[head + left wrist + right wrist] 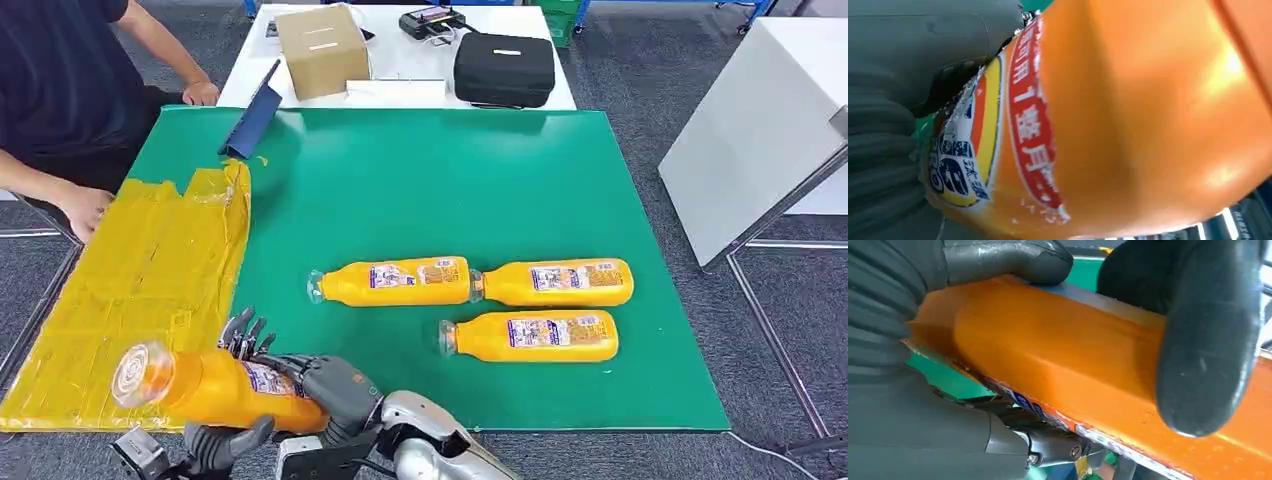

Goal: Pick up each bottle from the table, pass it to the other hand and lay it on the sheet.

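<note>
Held bottle (pixel 215 385) partly hides both hands' fingers (pixel 243 335), base end covered, label blurred

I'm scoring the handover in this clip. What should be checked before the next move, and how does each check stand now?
1. Right hand grips the held bottle: ok.
2. Left hand has a firm hold on it: cannot tell.
3. Bare space on the yellow sheet: ok.
4. Person's hand away from the sheet: not ok, it is at its edge.
5. Other three bottles lie away from both hands: ok.
</note>
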{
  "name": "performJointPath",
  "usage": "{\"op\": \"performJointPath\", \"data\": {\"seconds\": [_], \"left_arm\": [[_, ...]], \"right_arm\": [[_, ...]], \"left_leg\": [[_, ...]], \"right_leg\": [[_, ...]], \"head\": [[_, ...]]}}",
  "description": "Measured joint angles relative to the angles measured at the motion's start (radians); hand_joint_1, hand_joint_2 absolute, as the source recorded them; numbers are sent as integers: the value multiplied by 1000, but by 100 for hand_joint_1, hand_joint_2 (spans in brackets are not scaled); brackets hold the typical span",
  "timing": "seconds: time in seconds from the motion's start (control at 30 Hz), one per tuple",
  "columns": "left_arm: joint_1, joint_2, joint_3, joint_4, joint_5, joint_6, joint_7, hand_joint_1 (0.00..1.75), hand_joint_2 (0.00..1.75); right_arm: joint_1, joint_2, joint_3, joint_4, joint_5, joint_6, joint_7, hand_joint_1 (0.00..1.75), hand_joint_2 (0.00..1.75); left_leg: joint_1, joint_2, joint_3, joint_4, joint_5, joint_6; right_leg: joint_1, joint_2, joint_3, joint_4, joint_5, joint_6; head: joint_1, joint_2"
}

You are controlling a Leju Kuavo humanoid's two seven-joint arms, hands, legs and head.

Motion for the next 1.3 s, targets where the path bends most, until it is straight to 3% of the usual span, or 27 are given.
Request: {"op": "performJointPath", "data": {"seconds": [0.13, 0.17, 0.2, 1.1, 1.13, 1.17, 1.27, 1.3], "left_arm": [[3, 8, 0, 5, 0, 0, 1, 7, 175], [3, 8, 0, 7, 0, 0, 1, 155, 175], [3, 10, 0, 9, -1, 0, 1, 175, 175], [5, 16, 25, 29, 39, -13, 7, 175, 175], [5, 15, 26, 29, 39, -13, 7, 175, 175], [5, 15, 26, 29, 40, -14, 7, 175, 175], [6, 10, 31, 27, 35, -12, 8, 175, 175], [8, 6, 32, 25, 31, -9, 11, 175, 175]], "right_arm": [[-6, 5, 5, 20, 2, -2, 1, 175, 175], [-7, 5, 6, 22, 2, -2, 1, 175, 175], [-10, 6, 10, 25, 3, -2, 1, 175, 175], [-31, 23, 24, 77, 33, -27, 10, 175, 175], [-29, 23, 24, 77, 36, -33, 13, 61, 175], [-27, 23, 24, 77, 40, -42, 17, 0, 175], [-13, 23, 19, 70, 76, -98, 46, 0, 175], [-2, 23, 13, 61, 92, -116, 59, 0, 0]], "left_leg": [[0, 0, 0, 0, 0, 0], [0, 0, 0, 0, 0, 0], [0, 0, 0, 0, 0, 0], [0, 0, 0, 0, 0, 0], [0, 0, 0, 0, 0, 0], [0, 0, 0, 0, 0, 0], [0, 0, 0, 0, 0, 0], [0, 0, -1, 0, 0, 0]], "right_leg": [[0, 0, 0, 0, 0, 0], [0, 0, 0, 0, 0, 0], [0, 0, 0, 0, 0, 0], [0, 0, -6, 0, 0, 0], [0, 0, -6, 0, 0, 0], [0, 0, -6, 0, 0, 0], [0, 0, -6, 0, 0, 0], [0, 0, -3, 0, 0, 0]], "head": [[0, 0], [0, 0], [0, 0], [0, 0], [0, 0], [0, 0], [0, 0], [0, 0]]}}
